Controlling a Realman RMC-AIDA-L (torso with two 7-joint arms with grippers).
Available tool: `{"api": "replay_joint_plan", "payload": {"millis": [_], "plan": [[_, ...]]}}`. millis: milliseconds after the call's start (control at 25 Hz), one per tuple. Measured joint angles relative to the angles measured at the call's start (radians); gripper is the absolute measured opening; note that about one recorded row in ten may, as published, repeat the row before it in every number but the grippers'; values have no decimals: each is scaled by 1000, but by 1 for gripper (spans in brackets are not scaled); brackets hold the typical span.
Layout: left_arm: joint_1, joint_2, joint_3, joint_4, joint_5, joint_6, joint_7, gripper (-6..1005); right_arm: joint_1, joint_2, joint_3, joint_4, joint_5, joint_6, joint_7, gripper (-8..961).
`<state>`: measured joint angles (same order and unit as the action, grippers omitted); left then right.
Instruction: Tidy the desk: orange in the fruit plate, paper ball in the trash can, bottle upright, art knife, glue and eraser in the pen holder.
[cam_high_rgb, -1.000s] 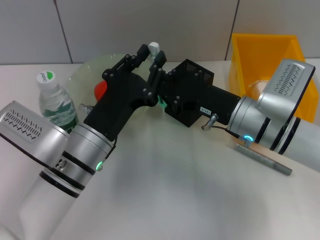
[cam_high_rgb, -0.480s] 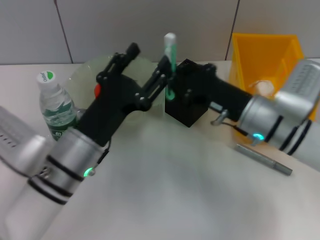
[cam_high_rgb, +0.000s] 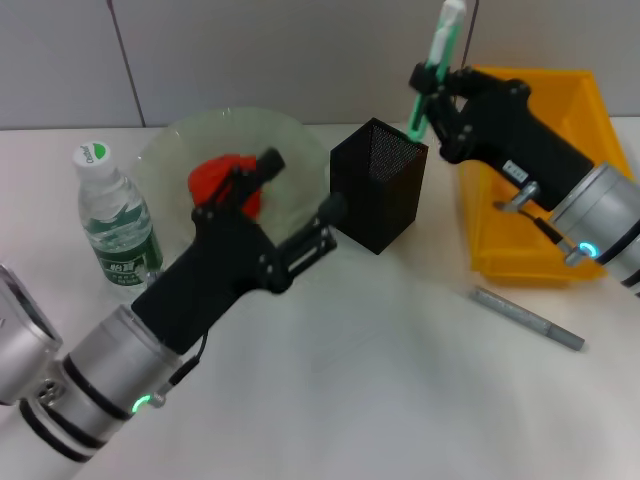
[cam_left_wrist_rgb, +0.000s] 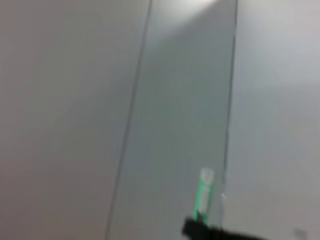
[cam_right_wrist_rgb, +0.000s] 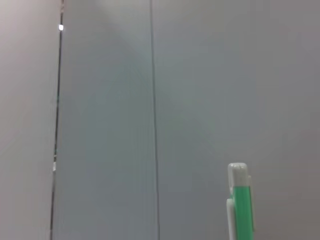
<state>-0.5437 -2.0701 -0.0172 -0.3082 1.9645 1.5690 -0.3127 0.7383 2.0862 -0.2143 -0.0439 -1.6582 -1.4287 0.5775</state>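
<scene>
- Head view: my right pincer (cam_high_rgb: 432, 82) grips the art knife (cam_high_rgb: 437, 45) around its middle and holds it upright, just above and beyond the pen holder (cam_high_rgb: 378, 183). I judge it stands on end so it can go straight down into the mesh cup.
- My left pincer (cam_high_rgb: 300, 205) hangs spread open with nothing in it, in front of the pen holder and next to the fruit plate (cam_high_rgb: 170, 150).
- The orange (cam_high_rgb: 224, 182) lies in the fruit plate, and the bottle (cam_high_rgb: 112, 216) stands upright on the desk (cam_high_rgb: 380, 380), on the plate's far side from the pen holder.
- The trash can (cam_high_rgb: 530, 160) sits to the right of the pen holder, and a grey rod (cam_high_rgb: 528, 318) lies before it.
- Left wrist view: wall, and the art knife's tip (cam_left_wrist_rgb: 204, 196) above a dark pincer.
- Right wrist view: only the knife's white-capped green end (cam_right_wrist_rgb: 239, 200) against the wall; my own fingers don't show.
</scene>
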Motion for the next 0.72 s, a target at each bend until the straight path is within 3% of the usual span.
{"api": "replay_joint_plan", "payload": {"millis": [80,240,440,720], "plan": [[10,0,3,74,80,-13,-129,868,-1,-1,6,-9,0,8,0,93],[27,1,6,152,171,-35,-222,868,12,-1,3,-21,0,65,-1,93],[40,2,6,234,258,-43,-288,867,22,-2,3,-25,0,98,-2,92],[49,0,5,244,269,-61,-287,867,66,1,-3,-12,1,219,-5,97]]}}
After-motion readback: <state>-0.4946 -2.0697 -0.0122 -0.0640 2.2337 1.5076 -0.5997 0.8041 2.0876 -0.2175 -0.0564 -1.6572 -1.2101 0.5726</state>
